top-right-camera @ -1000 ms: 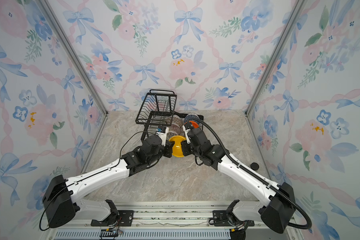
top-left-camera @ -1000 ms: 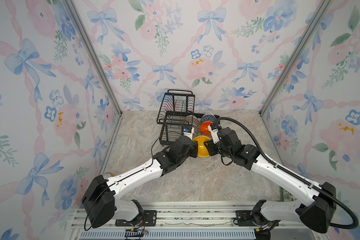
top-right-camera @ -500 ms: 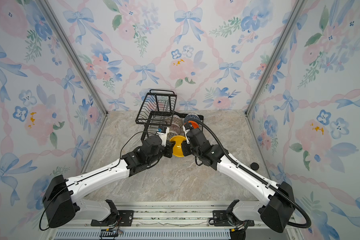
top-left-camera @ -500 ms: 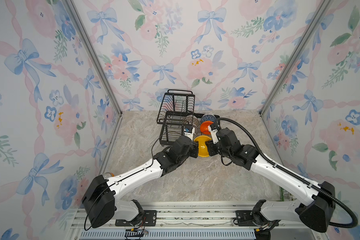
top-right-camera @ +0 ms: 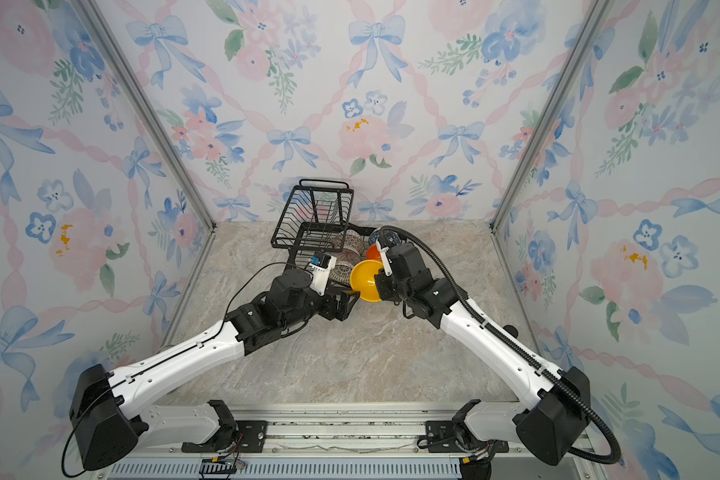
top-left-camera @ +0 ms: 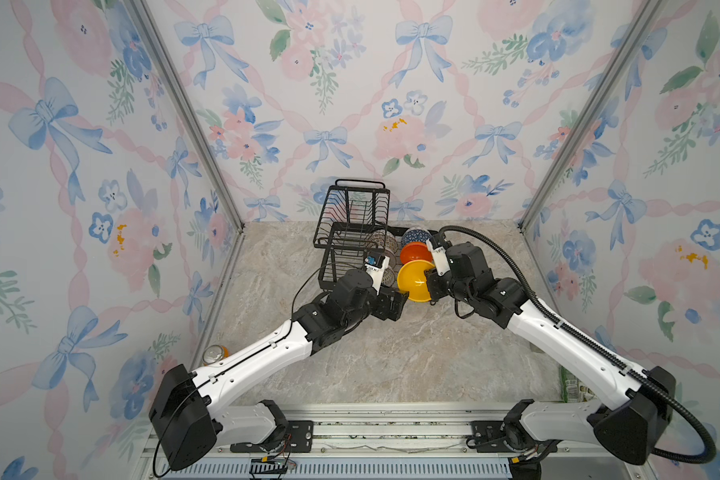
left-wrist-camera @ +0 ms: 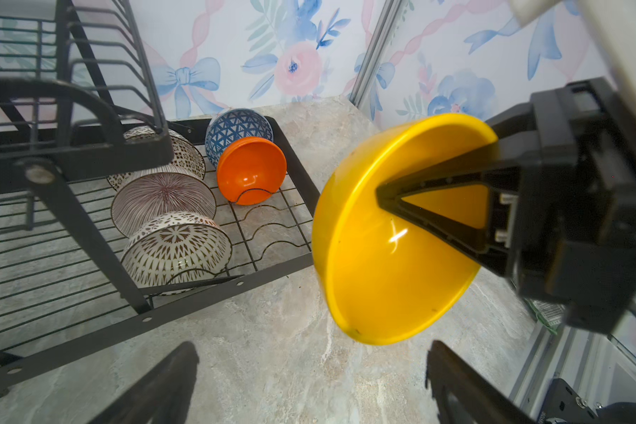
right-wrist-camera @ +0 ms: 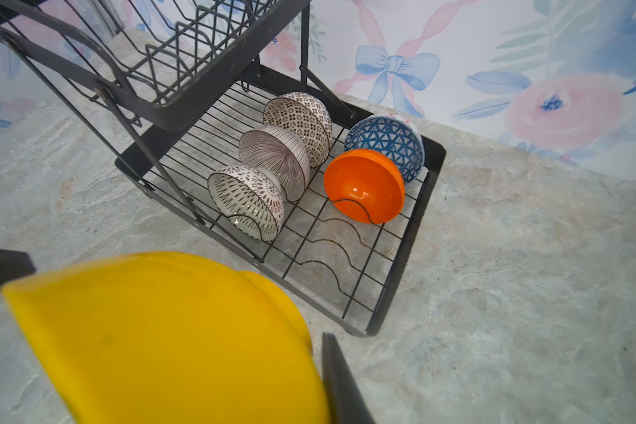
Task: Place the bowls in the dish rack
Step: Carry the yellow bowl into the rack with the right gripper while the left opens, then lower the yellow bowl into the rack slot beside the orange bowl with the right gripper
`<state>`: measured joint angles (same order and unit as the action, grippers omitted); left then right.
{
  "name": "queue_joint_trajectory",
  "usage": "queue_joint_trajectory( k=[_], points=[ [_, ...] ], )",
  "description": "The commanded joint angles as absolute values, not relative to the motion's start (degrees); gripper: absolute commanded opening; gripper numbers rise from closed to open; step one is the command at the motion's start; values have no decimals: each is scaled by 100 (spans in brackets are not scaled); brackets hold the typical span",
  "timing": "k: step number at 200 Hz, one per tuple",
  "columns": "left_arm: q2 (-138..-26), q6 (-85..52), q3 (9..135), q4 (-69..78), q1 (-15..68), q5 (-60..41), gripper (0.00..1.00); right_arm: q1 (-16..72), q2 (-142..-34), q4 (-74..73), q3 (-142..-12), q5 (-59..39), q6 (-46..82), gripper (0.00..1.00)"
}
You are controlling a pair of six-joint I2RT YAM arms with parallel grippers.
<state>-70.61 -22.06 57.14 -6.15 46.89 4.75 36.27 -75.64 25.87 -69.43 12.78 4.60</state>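
Five bowls (right-wrist-camera: 364, 183) stand on edge in the dish rack (left-wrist-camera: 199, 299), on its lower tray. One yellow bowl (left-wrist-camera: 382, 275) hangs just outside the rack's near edge, its rim clamped by the right gripper (left-wrist-camera: 382, 189). The left gripper (left-wrist-camera: 313, 348), also before the rack, holds nothing, its two fingers wide apart.

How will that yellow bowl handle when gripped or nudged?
Probably light: the yellow bowl hangs from one rim pinch by the right gripper. Its glossy sheen suggests it may slip. Set on edge, its round shape would likely roll.

White shells clad the left arm (top-left-camera: 258, 357) and right arm (top-left-camera: 566, 338), with black joint housings. A ribbed black hose (top-left-camera: 504, 253) runs along the right one. The left hand (left-wrist-camera: 311, 354) has black fingers (left-wrist-camera: 162, 385).
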Motion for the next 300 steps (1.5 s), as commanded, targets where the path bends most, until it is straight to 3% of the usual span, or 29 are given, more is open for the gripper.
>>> queue_joint_trajectory(
  k=[1, 49, 94, 134, 228, 300],
  points=[
    [-6691, -2089, 5555, -828, 4490, 397, 98, 3527, -7720, 1985, -6922, 1812, -264, 0],
    [-6170, -2094, 5206, -1107, 4008, 251, 98, 3489, -8133, 841, -6601, 2592, -1284, 0],
    [-5829, -2127, 4890, -1209, 3678, 37, 98, 3455, -8291, -1403, -5650, 2518, -2681, 0],
    [-5654, -2162, 4673, -1264, 3530, -86, 98, 3248, -8774, -2506, -5541, 2628, -3371, 0],
    [-5370, -2118, 4506, -1532, 3288, -233, 98, 3085, -10017, -4064, -5396, 2777, -4814, 0],
    [-5334, -2089, 4473, -1606, 3191, -283, 98, 3000, -10630, -4709, -5444, 3077, -5104, 0]
  ],
)
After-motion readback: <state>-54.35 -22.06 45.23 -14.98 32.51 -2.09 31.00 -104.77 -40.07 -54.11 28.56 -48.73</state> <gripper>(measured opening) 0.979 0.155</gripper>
